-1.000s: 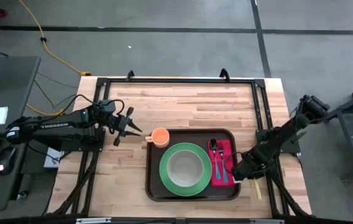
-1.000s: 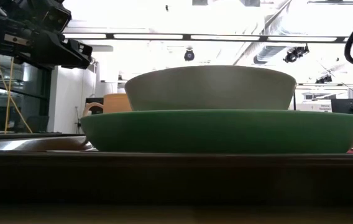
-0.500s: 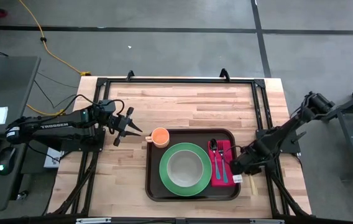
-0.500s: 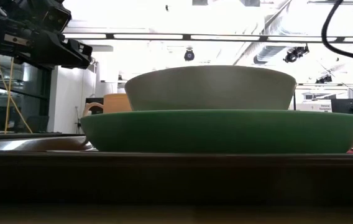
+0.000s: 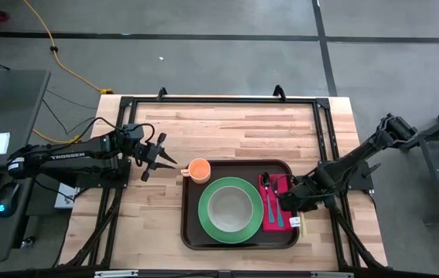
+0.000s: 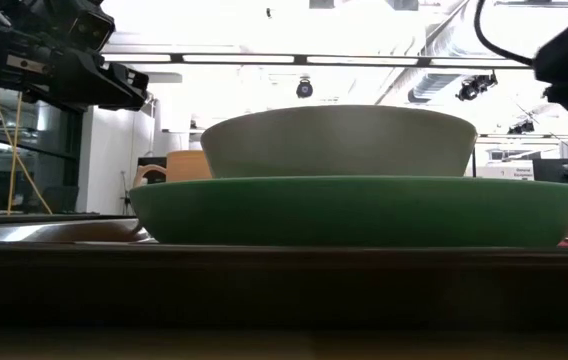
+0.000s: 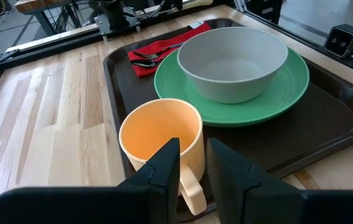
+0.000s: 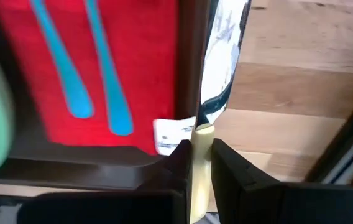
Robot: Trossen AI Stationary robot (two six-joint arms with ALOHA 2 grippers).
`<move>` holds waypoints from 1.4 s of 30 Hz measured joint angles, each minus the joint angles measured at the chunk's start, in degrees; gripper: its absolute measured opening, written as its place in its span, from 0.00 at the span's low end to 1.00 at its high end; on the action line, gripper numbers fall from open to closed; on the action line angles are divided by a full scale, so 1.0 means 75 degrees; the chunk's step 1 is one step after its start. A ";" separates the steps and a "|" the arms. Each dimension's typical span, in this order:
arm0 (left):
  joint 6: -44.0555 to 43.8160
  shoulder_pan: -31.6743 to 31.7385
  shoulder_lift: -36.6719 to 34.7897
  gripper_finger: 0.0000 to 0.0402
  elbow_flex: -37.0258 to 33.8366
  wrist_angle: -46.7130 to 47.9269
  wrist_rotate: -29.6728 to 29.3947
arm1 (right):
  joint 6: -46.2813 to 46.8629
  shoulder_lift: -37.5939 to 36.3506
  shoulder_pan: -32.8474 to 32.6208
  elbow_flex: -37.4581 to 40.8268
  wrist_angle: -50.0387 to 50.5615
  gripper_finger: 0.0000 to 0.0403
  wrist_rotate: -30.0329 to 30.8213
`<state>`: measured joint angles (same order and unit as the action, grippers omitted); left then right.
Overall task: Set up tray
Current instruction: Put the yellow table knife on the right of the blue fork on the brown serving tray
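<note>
The dark brown tray [image 5: 192, 232] lies on the wooden table. It carries a green plate [image 5: 208, 224] with a grey bowl [image 5: 231, 208], an orange cup [image 5: 199, 169], and a red napkin [image 5: 270, 224] with a blue-handled spoon and fork [image 8: 71, 68]. My right gripper [image 5: 289, 202] is over the tray's right rim, shut on a knife [image 8: 223, 56]. My left gripper [image 5: 173, 162] hovers left of the cup, its fingers [image 7: 164, 171] slightly open in line with the cup's handle [image 7: 189, 186]. My right gripper pinches the knife's cream handle [image 8: 201, 140] between its two fingers, just behind the blade. The knife runs across the fingers, and its blade [image 8: 226, 43] sticks out past them, over the tray's right rim [image 8: 192, 74] and the wood beside it.
A black metal frame [image 5: 219, 100] runs around the table's edges. Bare wood [image 5: 235, 131] lies between the tray and the far edge. A white label [image 8: 170, 135] sticks out of the napkin's corner. A low camera [image 7: 341, 38] stands near the tray's near edge.
My right gripper has moved toward the table's left and slightly toward its far edge, from the bare wood right of the tray to the tray's right rim. The knife has moved with it. The left arm has kept still.
</note>
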<state>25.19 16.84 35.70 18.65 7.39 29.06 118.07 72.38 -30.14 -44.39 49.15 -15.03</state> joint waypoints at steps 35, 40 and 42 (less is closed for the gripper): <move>0.0003 0.0003 0.0000 0.28 0.0000 0.0004 -0.0025 | -0.1808 0.0000 0.1776 -0.0205 -0.0537 0.05 0.0653; 0.0003 0.0003 0.0000 0.28 0.0000 0.0004 -0.0035 | -0.1766 0.0002 0.1776 0.0143 -0.0903 0.05 0.0423; 0.0003 0.0003 0.0000 0.28 0.0000 0.0004 -0.0035 | -0.1756 0.0003 0.1773 0.0254 -0.1106 0.05 0.0406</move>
<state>25.21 16.86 35.70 18.65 7.42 28.80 104.90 72.40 -16.84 -42.48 40.85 -11.99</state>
